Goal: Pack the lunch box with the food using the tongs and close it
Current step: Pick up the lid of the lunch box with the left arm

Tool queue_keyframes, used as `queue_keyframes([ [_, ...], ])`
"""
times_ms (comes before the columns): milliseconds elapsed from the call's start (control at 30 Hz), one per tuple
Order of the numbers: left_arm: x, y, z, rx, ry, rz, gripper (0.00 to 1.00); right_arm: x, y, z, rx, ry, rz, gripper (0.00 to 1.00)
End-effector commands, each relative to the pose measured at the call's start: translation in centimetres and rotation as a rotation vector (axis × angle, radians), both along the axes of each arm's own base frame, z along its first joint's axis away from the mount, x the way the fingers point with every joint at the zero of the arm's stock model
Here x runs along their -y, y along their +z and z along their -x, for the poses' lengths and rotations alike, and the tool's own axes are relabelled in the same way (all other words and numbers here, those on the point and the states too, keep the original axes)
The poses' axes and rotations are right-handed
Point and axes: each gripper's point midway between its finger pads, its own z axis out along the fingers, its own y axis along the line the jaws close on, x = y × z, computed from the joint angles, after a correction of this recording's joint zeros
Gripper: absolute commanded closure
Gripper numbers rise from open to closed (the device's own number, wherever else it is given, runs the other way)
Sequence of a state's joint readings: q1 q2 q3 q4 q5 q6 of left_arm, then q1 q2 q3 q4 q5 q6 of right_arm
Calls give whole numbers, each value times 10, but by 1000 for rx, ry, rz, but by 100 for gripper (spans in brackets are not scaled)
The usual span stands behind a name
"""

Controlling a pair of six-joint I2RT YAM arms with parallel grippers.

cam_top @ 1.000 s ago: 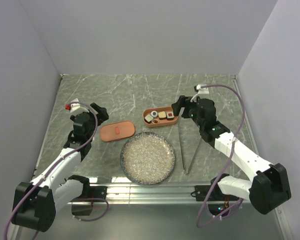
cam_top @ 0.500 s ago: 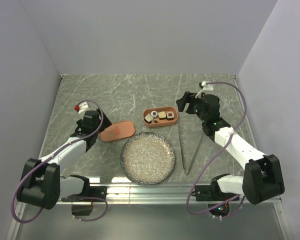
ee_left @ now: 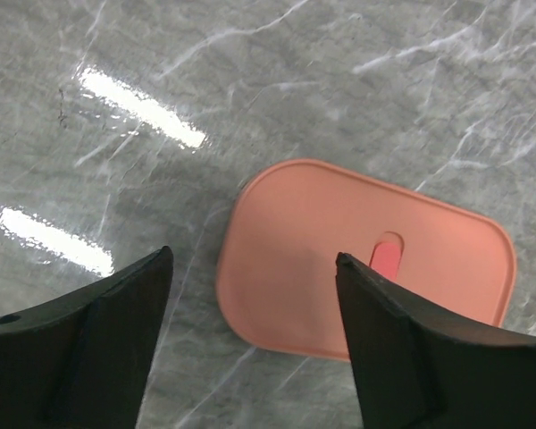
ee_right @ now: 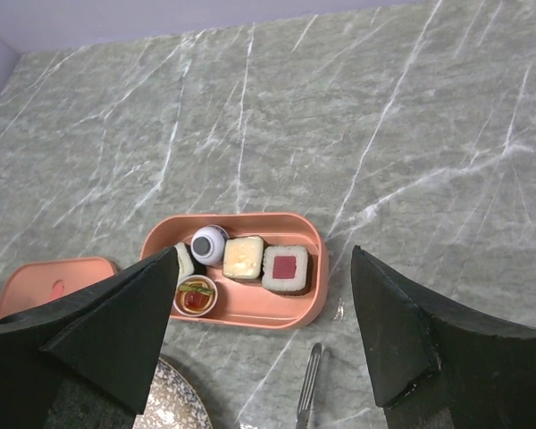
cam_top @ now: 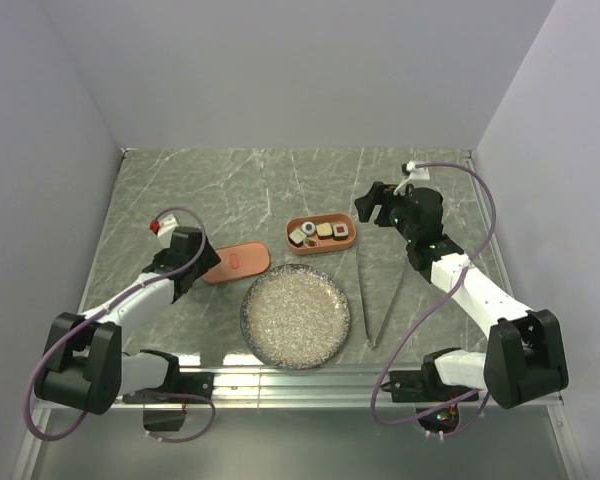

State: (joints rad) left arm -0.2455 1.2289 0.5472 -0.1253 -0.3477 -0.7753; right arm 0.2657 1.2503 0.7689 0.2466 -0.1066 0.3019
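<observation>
The salmon-orange lunch box (cam_top: 321, 243) (ee_right: 314, 279) sits open behind the plate, holding several food pieces (ee_right: 286, 268) (cam_top: 317, 232) with red, cream and white tops. Its flat lid (cam_top: 236, 262) (ee_left: 366, 259) lies on the table to the left. My left gripper (cam_top: 202, 262) (ee_left: 253, 259) hovers open just over the lid's left end, one finger above the table and the other above the lid. Held high to the right of the box, my right gripper (cam_top: 372, 205) (ee_right: 264, 255) is open and empty. The tongs (cam_top: 373, 305) (ee_right: 308, 384) lie on the table right of the plate.
A round speckled grey plate (cam_top: 295, 315) (ee_right: 174, 402) with nothing on it sits near the front edge, between the lid and the tongs. Grey walls close in the marble table on three sides.
My left gripper has come down and forward to the lid's left end, and its jaws have narrowed somewhat. My right gripper has drawn back a little to the right of the lunch box.
</observation>
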Motion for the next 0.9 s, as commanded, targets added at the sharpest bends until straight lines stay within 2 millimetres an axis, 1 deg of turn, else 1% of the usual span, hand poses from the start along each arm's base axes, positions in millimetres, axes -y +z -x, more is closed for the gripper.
queue_keyframes([
  [0, -1, 1, 3, -14, 11, -2, 22, -3, 16, -7, 48, 11, -22, 16],
  [33, 0, 0, 3, -23, 5, -3, 26, -2, 17, -7, 48, 8, -22, 16],
  [100, 2, -4, 4, -49, -8, 0, 27, -2, 16, -6, 46, 10, -22, 16],
  [133, 2, -9, 4, -75, -12, -4, 32, -1, 16, -5, 48, 7, -21, 16],
  [167, 2, -11, 5, -88, -15, -4, 34, -1, 17, -5, 52, 5, -22, 16],
  [367, 4, -30, 12, -165, -26, 1, 41, 3, 17, -1, 61, -6, -20, 16],
  [400, 5, -35, 14, -184, -30, 2, 42, 3, 19, -1, 69, -8, -21, 16],
  [500, 7, -41, 15, -205, -37, 10, 51, 3, 18, 0, 69, -8, -21, 16],
  [533, 8, -42, 15, -207, -40, 14, 59, 3, 18, 0, 70, -6, -21, 16],
  [600, 8, -46, 16, -223, -43, 13, 70, 3, 17, -1, 69, -6, -21, 16],
  [633, 9, -46, 15, -224, -46, 16, 82, 2, 17, -1, 67, -3, -21, 16],
  [700, 8, -48, 15, -234, -47, 14, 97, 2, 14, -3, 59, 2, -19, 16],
  [733, 8, -48, 15, -233, -48, 13, 100, 1, 12, -3, 54, 8, -18, 16],
  [867, 7, -39, 10, -190, -41, 11, 100, -10, 9, -4, 36, 67, -15, 16],
])
